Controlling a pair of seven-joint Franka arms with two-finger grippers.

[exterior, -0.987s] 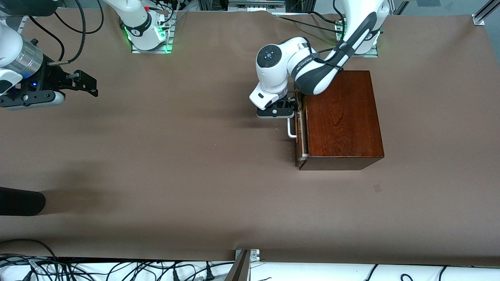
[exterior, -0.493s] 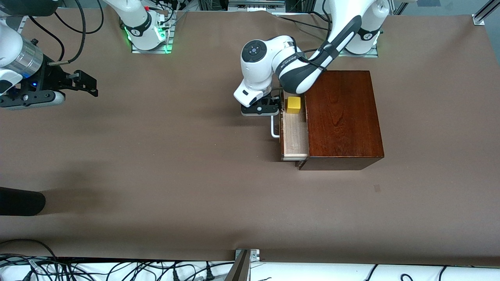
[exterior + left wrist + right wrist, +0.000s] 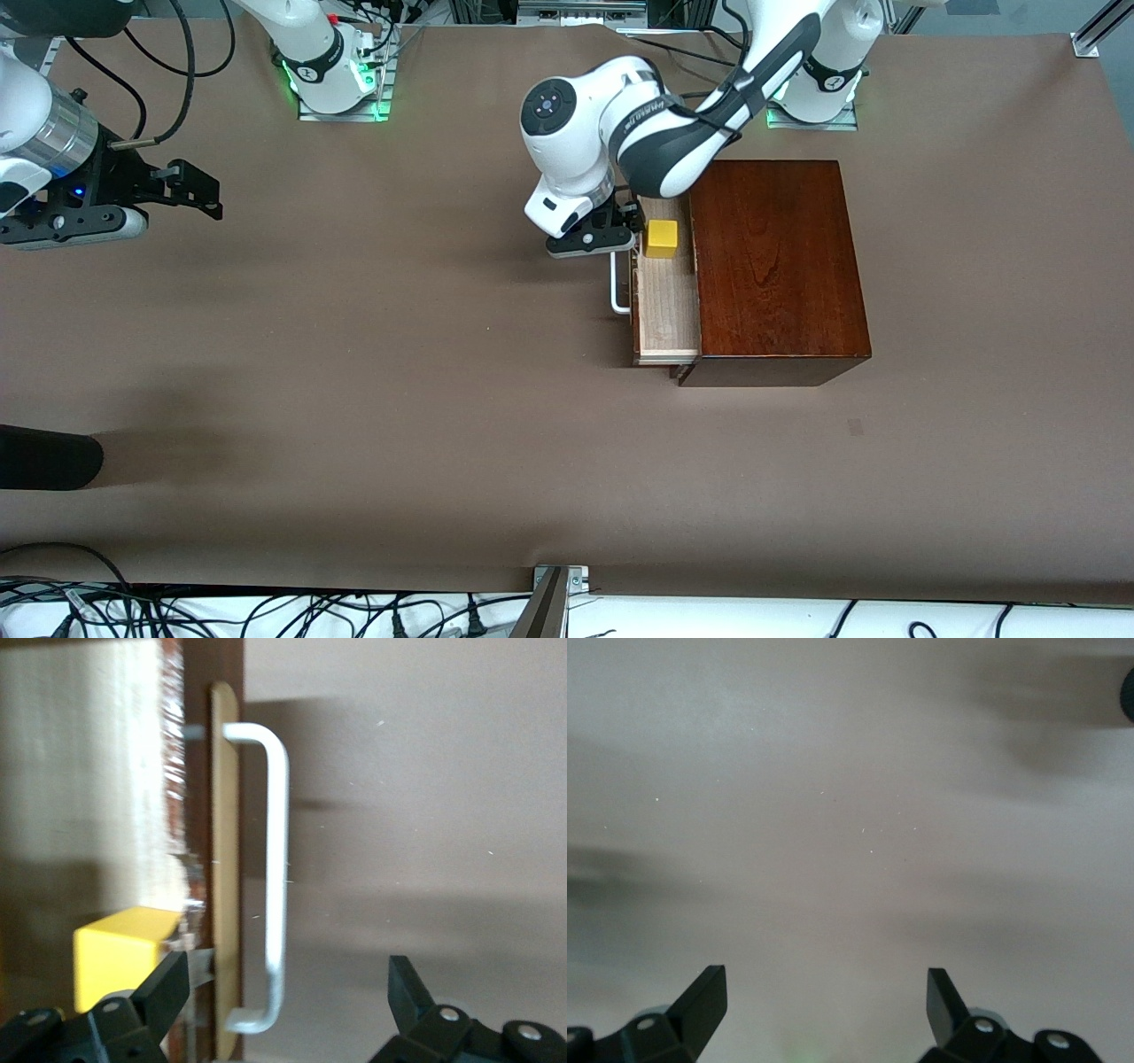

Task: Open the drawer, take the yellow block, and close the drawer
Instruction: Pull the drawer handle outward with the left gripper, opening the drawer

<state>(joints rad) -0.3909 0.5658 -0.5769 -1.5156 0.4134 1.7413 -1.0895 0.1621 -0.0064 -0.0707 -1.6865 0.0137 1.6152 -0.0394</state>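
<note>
Toward the right arm's end of the table, the right gripper (image 3: 190,190) waits over bare brown tabletop (image 3: 399,354), its black fingers spread wide with nothing between them.

Moving across, the change is at the dark reddish-brown polished wooden box (image 3: 771,266). A second ago its drawer (image 3: 664,310) was barely cracked; now the pale wood tray is slid well out toward the right arm's end, exposing its floor. The opening step therefore looks done. The left gripper (image 3: 592,241) has lifted off the white U-shaped bar handle (image 3: 618,288): in the left wrist view its jaws stand wide apart, straddling the handle's end without touching it and holding nothing.

The small bright yellow cube (image 3: 662,238) sits nearer the middle of the drawer's length than its corner, close to the drawer front and just beside the left gripper. It looks clean-edged, upright and unobstructed from above, so picking it up is probably next.
</note>
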